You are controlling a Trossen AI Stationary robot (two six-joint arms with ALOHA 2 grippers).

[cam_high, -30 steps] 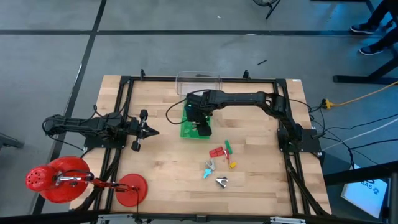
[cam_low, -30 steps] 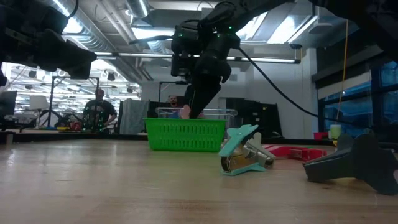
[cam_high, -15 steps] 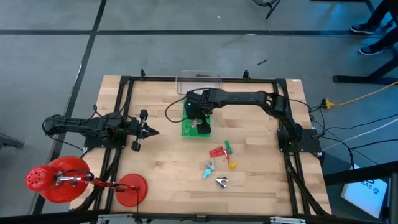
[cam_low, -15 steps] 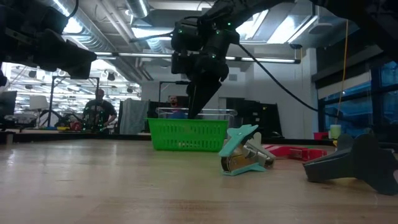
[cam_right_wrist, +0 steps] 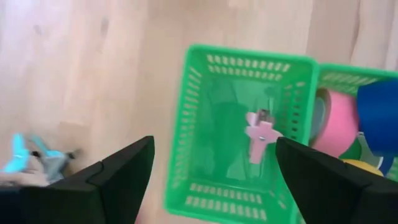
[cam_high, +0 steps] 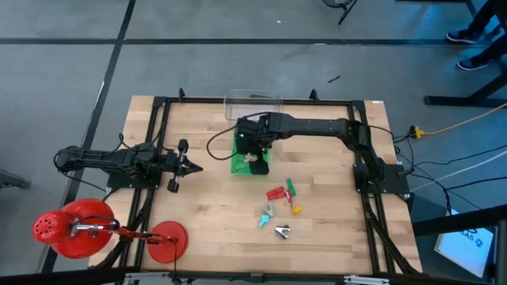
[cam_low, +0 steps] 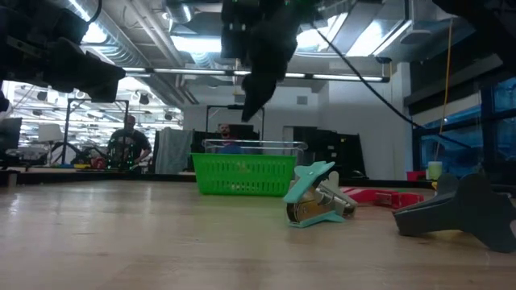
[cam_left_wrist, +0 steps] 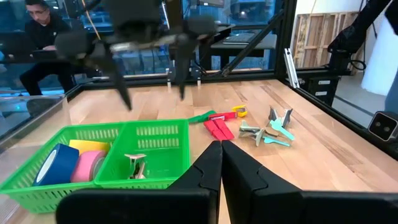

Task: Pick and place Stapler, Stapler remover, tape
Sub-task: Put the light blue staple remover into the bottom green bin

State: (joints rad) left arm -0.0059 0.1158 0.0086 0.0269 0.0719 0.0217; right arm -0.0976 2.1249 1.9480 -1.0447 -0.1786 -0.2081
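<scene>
High view, right gripper (cam_high: 252,150): above the green basket (cam_high: 237,165), fingers spread wide, holding nothing.
Left gripper (cam_left_wrist: 219,163): waits at the table's left side, fingers pressed together, empty.
Tape (cam_left_wrist: 73,163): blue, yellow and pink rolls in one basket compartment.
Stapler remover (cam_right_wrist: 262,135): alone in the other compartment.

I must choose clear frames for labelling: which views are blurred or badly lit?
Right wrist view: the green basket is motion-blurred. Low view: the right end effector is a dark silhouette against bright ceiling lights. High view and left wrist view: evenly lit.
</scene>
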